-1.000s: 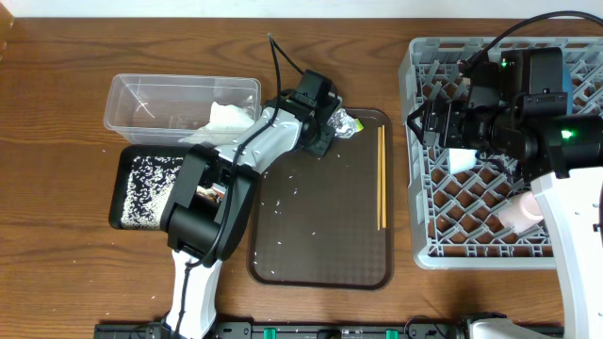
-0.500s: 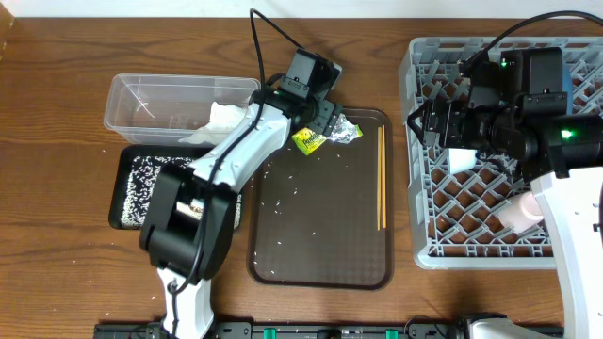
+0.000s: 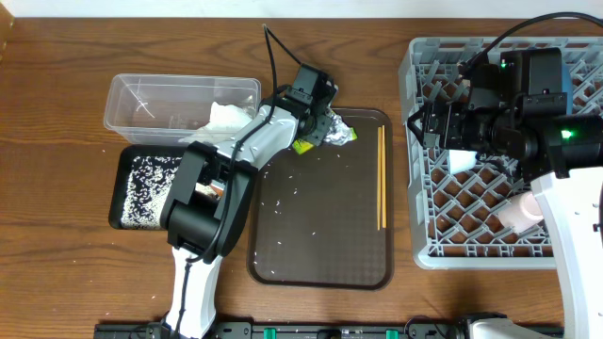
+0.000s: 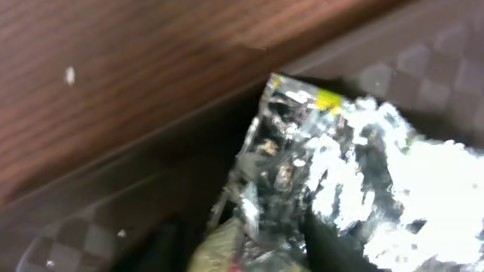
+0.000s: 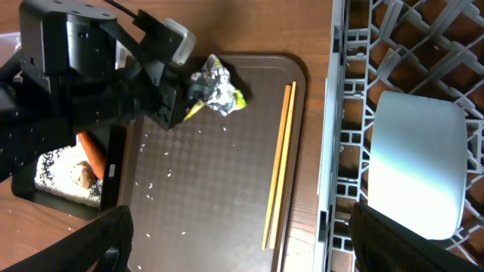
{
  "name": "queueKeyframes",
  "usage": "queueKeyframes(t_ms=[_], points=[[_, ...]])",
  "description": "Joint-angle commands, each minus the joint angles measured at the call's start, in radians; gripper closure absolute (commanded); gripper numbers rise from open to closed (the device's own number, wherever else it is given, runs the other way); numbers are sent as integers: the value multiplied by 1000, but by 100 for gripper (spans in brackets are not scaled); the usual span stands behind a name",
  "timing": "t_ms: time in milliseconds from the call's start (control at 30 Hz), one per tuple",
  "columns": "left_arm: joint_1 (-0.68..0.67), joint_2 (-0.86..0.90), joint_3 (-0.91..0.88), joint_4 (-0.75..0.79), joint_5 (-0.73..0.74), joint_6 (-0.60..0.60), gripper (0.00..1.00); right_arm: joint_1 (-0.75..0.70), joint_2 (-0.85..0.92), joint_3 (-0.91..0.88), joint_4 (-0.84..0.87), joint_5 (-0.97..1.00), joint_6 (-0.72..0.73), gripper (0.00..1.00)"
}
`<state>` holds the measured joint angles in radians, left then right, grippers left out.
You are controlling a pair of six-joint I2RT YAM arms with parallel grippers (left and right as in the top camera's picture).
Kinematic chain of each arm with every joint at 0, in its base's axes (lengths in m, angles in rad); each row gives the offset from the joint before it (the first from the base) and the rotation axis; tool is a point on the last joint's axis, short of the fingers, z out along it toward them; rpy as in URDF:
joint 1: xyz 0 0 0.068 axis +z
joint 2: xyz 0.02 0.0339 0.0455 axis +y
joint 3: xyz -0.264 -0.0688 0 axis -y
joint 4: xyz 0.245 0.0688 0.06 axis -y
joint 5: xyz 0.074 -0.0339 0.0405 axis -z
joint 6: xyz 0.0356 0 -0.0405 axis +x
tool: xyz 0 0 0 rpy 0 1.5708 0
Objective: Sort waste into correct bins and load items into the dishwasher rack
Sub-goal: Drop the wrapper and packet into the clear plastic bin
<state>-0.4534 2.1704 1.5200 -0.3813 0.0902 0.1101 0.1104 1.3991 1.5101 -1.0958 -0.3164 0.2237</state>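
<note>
Brown wooden counter (image 3: 75, 282) carries everything, and the brown serving tray (image 3: 320, 235) near its middle serves as the reference.

At the middle of the tray's far edge lies the small yellow-green and silver wrapper (image 3: 335, 135), crumpled, with its foil side up. The left gripper (image 3: 316, 130) is right on it. In the left wrist view dark fingers stand on either side of the foil, but whether the jaws have closed on it cannot be told.

Along the tray's right side, inside the rim, lie the wooden chopsticks (image 3: 381, 179), parallel and close together. Stray white grains speckle the tray floor.

Left of the tray's far end stands the clear tub (image 3: 179, 94) with the crumpled white tissue (image 3: 226, 118) in its right end. Just left of the tray sits the black tray (image 3: 121, 193), which holds white rice grains (image 3: 151, 188). In the right wrist view it also holds the orange carrot (image 5: 92, 155) and the brown food lump (image 5: 83, 174).

Right of the tray stands the grey dishwasher rack (image 3: 443, 240). The right gripper (image 3: 421, 127) hangs over the rack's left edge with its jaws spread wide and nothing between them. A pale cup (image 3: 462, 160) sits in the rack beside it, and the small pink cup (image 3: 521, 212) sits further right.
</note>
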Motion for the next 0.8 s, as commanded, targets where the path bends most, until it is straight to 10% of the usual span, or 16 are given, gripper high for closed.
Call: queueKeyframes(t_ms=[0, 100, 500, 767], points=[[3, -3, 0, -33, 34, 16, 77, 14, -4, 13, -5, 6, -4, 13], [3, -6, 1, -75, 33, 16, 94, 14, -4, 13, -11, 6, -4, 13], [34, -325, 53, -270, -90, 20, 94, 13, -4, 13, 5, 8, -4, 12], [166, -380, 43, -274, -282, 242, 94, 14, -4, 13, 7, 32, -4, 12]])
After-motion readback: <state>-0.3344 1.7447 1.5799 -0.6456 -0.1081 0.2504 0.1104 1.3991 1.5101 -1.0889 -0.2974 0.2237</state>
